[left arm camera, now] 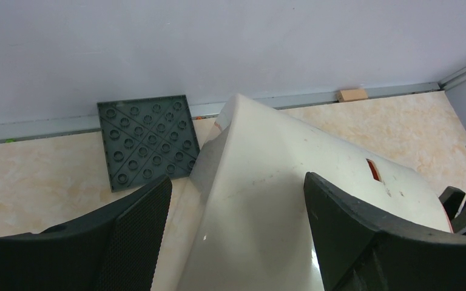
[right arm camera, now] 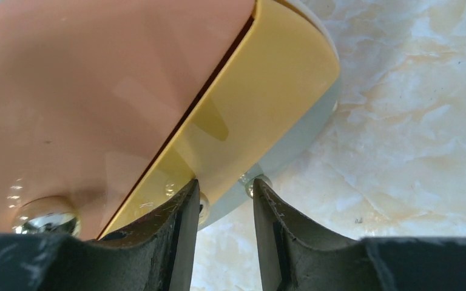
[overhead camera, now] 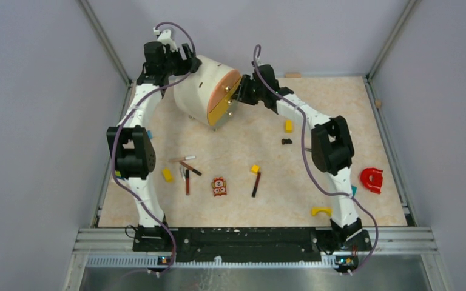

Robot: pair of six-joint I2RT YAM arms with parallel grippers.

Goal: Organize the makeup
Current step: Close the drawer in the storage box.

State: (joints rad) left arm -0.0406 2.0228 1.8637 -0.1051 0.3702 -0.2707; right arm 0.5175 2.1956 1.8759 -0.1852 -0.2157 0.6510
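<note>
Left tool [left arm camera: 236,242] spread wide; right tool [right arm camera: 224,212] narrowed, both arms outstretched.
</note>
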